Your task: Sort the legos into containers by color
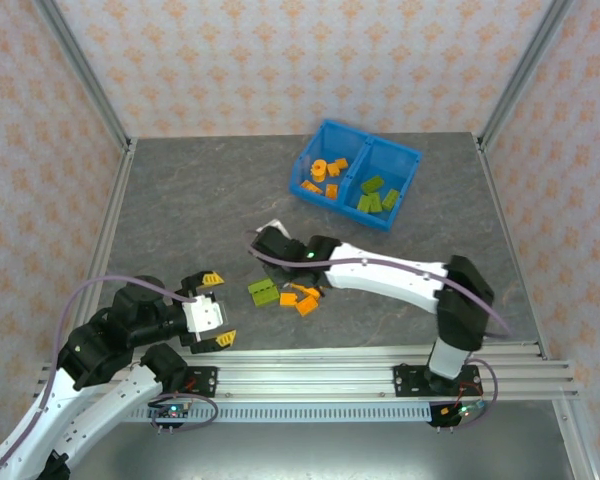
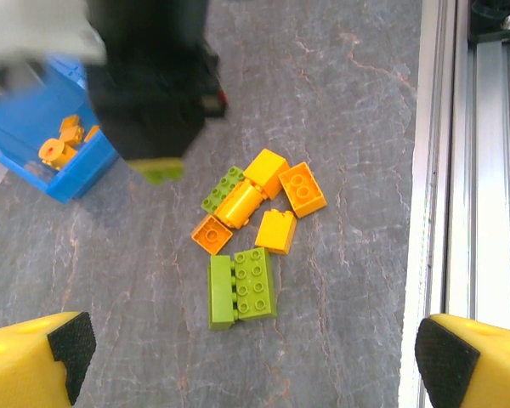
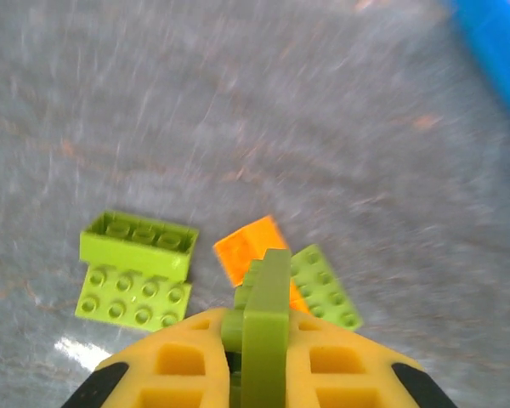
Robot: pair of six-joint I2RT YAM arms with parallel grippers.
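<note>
Lego (image 3: 269, 293), lime green, clenched in right claw (image 3: 257, 344); left claw (image 2: 255, 350) wide open.

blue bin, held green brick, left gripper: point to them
blue bin (image 1: 408, 190): top view, right wall
held green brick (image 3: 266, 323): right wrist view, upright edge
left gripper (image 2: 255, 353): left wrist view, midway between fingertips

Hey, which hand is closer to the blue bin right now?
Right. The right hand, shut on a lime green brick, is just near-left of the blue bin; the open left hand is farther off, past the loose bricks.
</note>
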